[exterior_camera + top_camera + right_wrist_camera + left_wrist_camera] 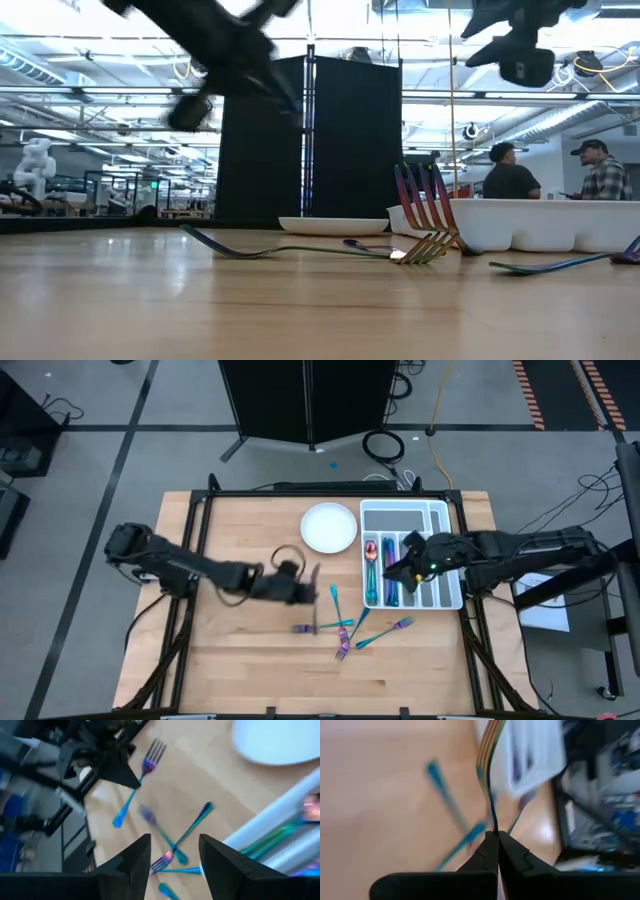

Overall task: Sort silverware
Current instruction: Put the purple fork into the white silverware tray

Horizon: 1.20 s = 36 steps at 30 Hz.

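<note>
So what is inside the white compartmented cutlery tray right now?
The white compartmented cutlery tray holds a pink-tinted iridescent spoon in its leftmost long slot and blue-teal iridescent pieces beside it. The open right gripper hangs over the middle slots, covering whatever lies beneath.

free: bare table (240, 650) front-left | blocked: forks (345, 635) centre, tray (448, 555) right

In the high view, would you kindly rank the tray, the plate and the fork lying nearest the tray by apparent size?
1. Tray, largest.
2. Plate.
3. Fork, smallest in area, though its length looks close to the plate's width.
</note>
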Each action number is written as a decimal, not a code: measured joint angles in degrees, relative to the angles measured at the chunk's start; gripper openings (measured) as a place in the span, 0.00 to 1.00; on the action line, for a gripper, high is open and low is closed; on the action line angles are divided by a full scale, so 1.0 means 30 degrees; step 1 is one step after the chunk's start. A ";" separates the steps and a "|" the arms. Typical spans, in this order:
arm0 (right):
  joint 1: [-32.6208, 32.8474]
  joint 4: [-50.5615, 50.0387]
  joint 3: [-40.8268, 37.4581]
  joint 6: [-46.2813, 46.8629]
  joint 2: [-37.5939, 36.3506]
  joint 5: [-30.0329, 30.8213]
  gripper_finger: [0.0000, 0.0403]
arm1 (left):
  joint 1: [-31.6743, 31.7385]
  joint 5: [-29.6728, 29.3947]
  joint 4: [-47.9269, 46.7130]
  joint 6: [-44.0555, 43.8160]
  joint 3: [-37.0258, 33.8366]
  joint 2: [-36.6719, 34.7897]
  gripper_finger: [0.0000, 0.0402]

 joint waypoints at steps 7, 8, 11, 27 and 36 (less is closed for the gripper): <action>-0.0007 -0.0049 0.0015 0.0233 -0.2107 0.0885 0.40 | 0.3972 0.1965 0.3724 0.2692 0.2962 0.3243 0.00; -0.0007 -0.0043 0.0015 0.0152 -0.2244 0.0953 0.40 | 0.4366 0.2399 0.3865 0.3309 0.3961 0.3953 0.00; 0.0000 -0.0049 0.0015 0.0027 -0.2572 0.1262 0.40 | 0.5380 0.3888 0.3824 0.4618 0.7076 0.6314 0.00; -0.0007 0.0849 0.0007 -0.1798 -0.3615 0.1292 0.40 | 0.6532 0.8266 0.2981 0.2963 2.0351 1.6965 0.00; 0.0000 0.0849 0.0007 -0.2703 -0.4537 0.1291 0.40 | 0.6827 0.7589 0.2602 0.1132 2.5231 2.0956 0.00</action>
